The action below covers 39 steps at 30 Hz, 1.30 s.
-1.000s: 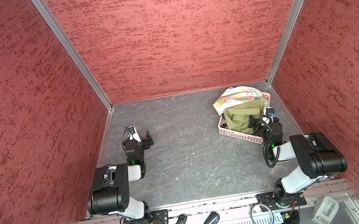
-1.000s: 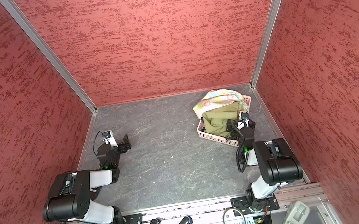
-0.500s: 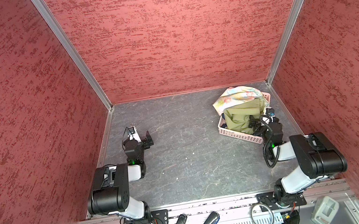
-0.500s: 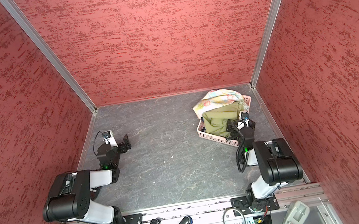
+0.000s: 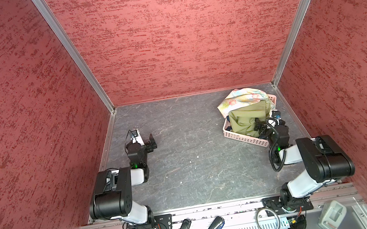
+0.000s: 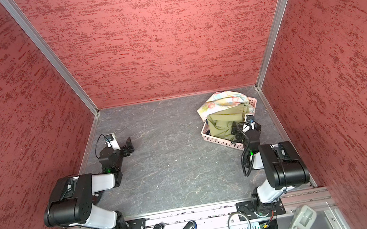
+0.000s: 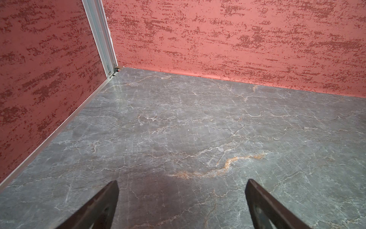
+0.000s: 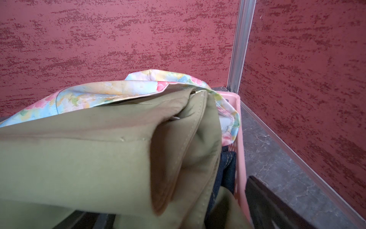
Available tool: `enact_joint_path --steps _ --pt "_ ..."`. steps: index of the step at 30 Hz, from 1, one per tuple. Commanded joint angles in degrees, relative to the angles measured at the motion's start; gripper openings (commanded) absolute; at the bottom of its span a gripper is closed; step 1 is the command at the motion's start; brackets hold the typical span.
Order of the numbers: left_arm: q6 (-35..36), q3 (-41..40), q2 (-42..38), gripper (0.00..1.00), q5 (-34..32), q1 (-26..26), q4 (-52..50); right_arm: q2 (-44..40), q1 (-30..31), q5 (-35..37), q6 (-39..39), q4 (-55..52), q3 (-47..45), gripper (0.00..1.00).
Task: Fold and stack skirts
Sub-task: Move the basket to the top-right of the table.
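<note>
One floral skirt [image 5: 240, 100] overhangs the basket's [image 5: 241, 136] far rim.

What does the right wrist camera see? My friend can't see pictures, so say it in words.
A crumpled olive-green skirt fills most of the picture, piled in a pink basket. Behind it lies a pastel floral skirt, a bit of dark denim skirt peeks out beside the basket wall, and red speckled walls stand behind.

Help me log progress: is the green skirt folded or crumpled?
Crumpled: the green skirt lies bunched in the basket, creased and overlapping itself.
</note>
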Motion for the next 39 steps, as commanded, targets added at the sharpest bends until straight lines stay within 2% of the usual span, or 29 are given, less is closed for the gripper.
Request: enact_joint_path --steps 1,9,14,18,20,22,24,27,32,34,39 --pt "0.5 0.1 -0.1 1.0 0.6 0.3 0.6 -0.4 0.0 -0.2 0.0 0.8 -0.3 0.99" --pt "0.5 -0.1 -0.2 1.0 0.7 0.3 0.7 -0.9 0.0 -1.2 -0.3 5.6 -3.0 0.99" --pt "0.6 -0.5 -0.4 1.0 1.1 0.2 1.6 -1.3 0.1 0.6 0.2 16.7 -9.0 0.99" --pt "0.6 -2.0 -1.7 1.0 1.2 0.1 3.4 -6.4 0.1 3.1 0.9 17.8 -12.1 0.99" --pt "0.5 -1.4 -4.7 1.0 -1.8 -0.7 0.0 -14.5 0.1 4.8 2.7 8.0 -11.7 0.99" --pt "-0.6 1.9 -9.1 1.0 -5.2 -1.3 -10.2 -23.3 0.1 5.3 5.9 -9.0 -8.4 0.99" --pt "-3.3 6.7 -11.6 1.0 -8.2 -2.1 -22.7 -27.4 0.1 6.7 7.5 -10.9 -9.5 0.99" --pt "-4.2 12.2 -13.7 1.0 -13.6 -5.6 -34.8 -34.2 0.1 11.2 9.7 -23.2 -6.5 0.99" --pt "-9.4 20.9 -16.3 0.99 -10.2 -9.1 -49.5 -39.7 0.1 17.1 15.5 -44.5 4.0 0.98" --pt "-11.6 24.6 -16.7 0.99 -5.5 -10.5 -53.7 -40.5 0.1 16.9 18.3 -50.5 8.0 0.97" --pt "-11.4 30.8 -15.9 0.99 0.1 -16.5 -59.8 -40.2 2.3 14.8 24.0 -59.4 16.9 0.98"
